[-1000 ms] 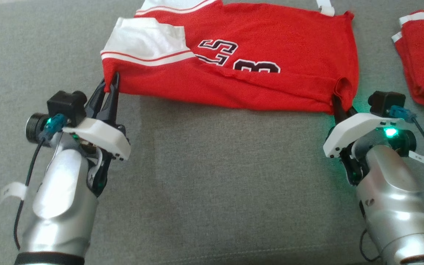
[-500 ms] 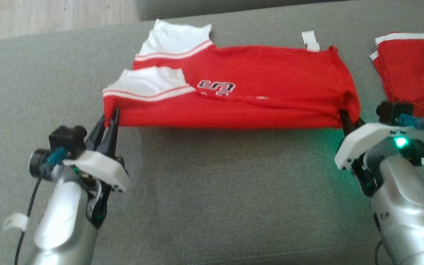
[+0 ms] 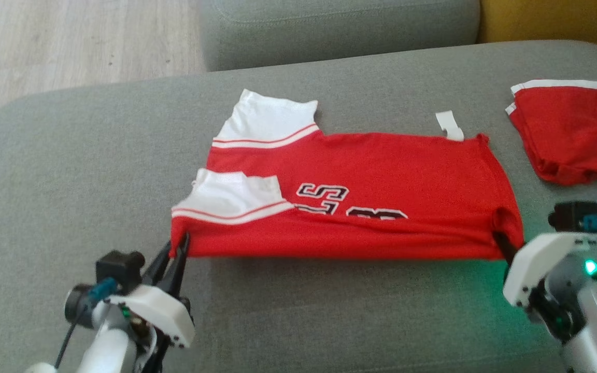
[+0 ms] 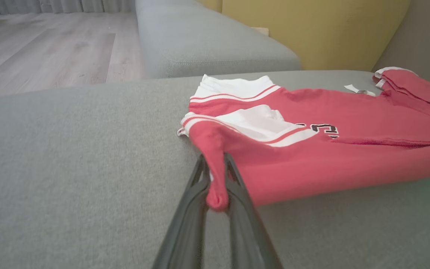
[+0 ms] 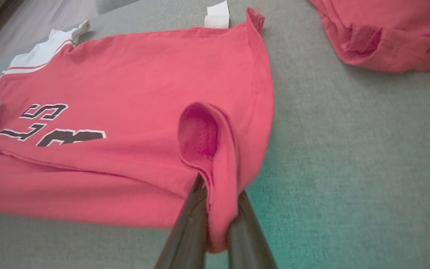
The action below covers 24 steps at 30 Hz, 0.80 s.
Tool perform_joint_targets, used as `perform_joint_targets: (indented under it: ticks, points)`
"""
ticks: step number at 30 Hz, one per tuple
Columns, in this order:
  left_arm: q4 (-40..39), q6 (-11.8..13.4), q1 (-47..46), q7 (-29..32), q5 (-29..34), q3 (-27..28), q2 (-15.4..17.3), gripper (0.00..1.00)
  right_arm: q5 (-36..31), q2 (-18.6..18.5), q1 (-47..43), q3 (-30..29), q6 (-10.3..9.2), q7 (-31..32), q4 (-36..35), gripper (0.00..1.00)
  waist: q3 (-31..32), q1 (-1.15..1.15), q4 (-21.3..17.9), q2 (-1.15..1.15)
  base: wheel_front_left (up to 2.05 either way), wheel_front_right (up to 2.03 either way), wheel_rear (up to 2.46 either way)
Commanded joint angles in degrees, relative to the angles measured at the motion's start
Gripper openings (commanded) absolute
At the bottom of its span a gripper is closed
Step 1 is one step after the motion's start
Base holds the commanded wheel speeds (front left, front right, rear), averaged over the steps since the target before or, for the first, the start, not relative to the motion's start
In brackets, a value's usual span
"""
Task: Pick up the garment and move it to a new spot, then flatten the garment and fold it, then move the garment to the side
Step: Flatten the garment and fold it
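Broadly, a grey sofa seat (image 3: 329,311) spreads across the scene, with pale wood floor (image 3: 70,41) beyond its far left edge and a yellow cushion (image 4: 312,30) at the far right. Near the middle of the seat lies the garment (image 3: 381,171), a red jersey with white sleeves trimmed in red stripes and black, white-edged lettering. Its near part is doubled over, so a fold runs left to right and covers the lower part of the lettering. A second red piece (image 3: 573,134) with a white band sits folded at the far right, apart from the jersey. The left tool (image 3: 179,246) is closed on the jersey's near left corner, red cloth bunched between its two dark fingers (image 4: 196,194). The right tool (image 3: 500,241) is clamped on the near right corner, where the hem curls into a loop just above the fingers (image 5: 189,224). A small white tag (image 3: 449,124) lies at the jersey's far right corner, touching its edge.
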<state>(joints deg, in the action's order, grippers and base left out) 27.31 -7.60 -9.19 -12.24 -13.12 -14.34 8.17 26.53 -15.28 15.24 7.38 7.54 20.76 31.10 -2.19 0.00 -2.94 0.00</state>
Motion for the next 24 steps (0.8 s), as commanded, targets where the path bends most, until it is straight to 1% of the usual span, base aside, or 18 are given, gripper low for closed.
perform_joint_targets:
  ticks: [1, 3, 6, 7, 8, 10, 11, 12, 13, 16, 19, 21, 24]
  points:
    - [-2.36, 0.13, -1.12, 0.56, -0.52, 1.6, 1.64, 0.0, 0.78, -1.62, -0.52, -0.24, -0.05, 1.49, -3.96, 0.0, 0.17, 0.0, 0.12, 0.0, 0.0, 0.0, 0.0]
    - [-2.51, 0.13, -0.25, 1.64, -0.66, 0.89, 1.65, 0.0, 1.04, -1.75, -2.76, -0.98, -0.05, 3.46, -6.78, 0.0, 0.14, 0.0, 0.12, 0.0, 0.0, 0.0, 0.0]
    - [-1.89, 0.17, 0.03, 2.24, -0.08, -0.24, 1.81, 0.0, 1.26, -0.93, -5.47, -1.73, -0.05, 5.64, -10.03, 0.0, -0.25, 0.0, 0.0, 0.0, 0.0, 0.0, 0.0]
    - [-1.46, 0.3, -0.06, 2.19, 0.19, -0.54, 1.78, 0.0, 0.93, -0.61, -6.08, -2.19, -0.05, 5.73, -10.88, 0.35, -0.42, 0.0, -0.06, 0.0, 0.0, 0.0, 0.0]
    - [-0.88, 0.48, -0.19, 2.12, 0.47, -0.81, 1.78, 0.0, 0.43, -0.25, -6.57, -2.67, -0.05, 5.68, -11.59, 1.0, -0.61, 0.0, -0.16, 0.0, 0.0, 0.0, 0.0]
    - [-0.26, 0.75, -0.37, 1.98, 0.82, -1.03, 1.83, 0.0, -0.15, 0.22, -6.89, -3.36, -0.05, 5.37, -12.26, 1.0, -0.76, 0.0, -0.33, 0.0, 0.0, 0.0, 0.0]
    - [0.3, 1.11, -0.56, 1.64, 1.17, -1.16, 1.9, 0.26, -0.68, 0.79, -7.05, -3.96, -0.05, 4.83, -13.04, 1.0, -0.91, 0.0, -0.54, 0.0, 0.0, 0.0, 0.0]
    - [0.81, 1.36, -0.77, 1.23, 1.32, -1.18, 1.91, 0.58, -1.09, 1.41, -7.09, -4.64, -0.05, 4.07, -13.88, 1.0, -1.05, 0.0, -0.7, 0.0, 0.0, 0.0, 0.0]
    - [1.2, 1.72, -0.97, 0.73, 1.24, -0.95, 1.81, 1.0, -1.45, 2.0, -6.99, -5.27, -0.05, 2.99, -14.89, 1.0, -1.25, 0.0, -0.87, 0.0, 0.0, 0.0, 0.0]
    - [1.13, 2.84, -2.09, -0.89, 0.75, 0.13, 1.34, 1.0, -1.44, 3.45, -6.15, -6.03, -0.05, -2.63, -18.75, 1.0, -1.83, 0.0, -1.32, 0.0, 0.0, 0.0, 0.0]
    - [-0.5, 3.52, -3.3, -2.19, 0.17, 1.55, 0.97, 1.0, -0.89, 4.56, -5.41, -6.6, -0.05, -8.26, -20.77, 1.0, -2.54, 0.0, -1.87, 0.0, 0.0, 0.0, 0.0]
    - [-2.48, 3.93, -4.06, -2.57, -0.05, 2.54, 0.63, 1.0, -1.29, 5.05, -5.09, -6.3, -0.05, -11.28, -21.29, 1.0, -2.98, 0.0, -2.25, 0.0, 0.0, 0.0, 0.0]
    - [-7.37, 3.67, -5.52, -2.71, -0.18, 4.22, 0.17, 1.0, -1.88, 5.66, -4.39, -5.52, -0.05, -15.11, -21.95, 1.0, -3.93, 0.0, -2.85, 0.0, 0.0, 0.0, 0.0]
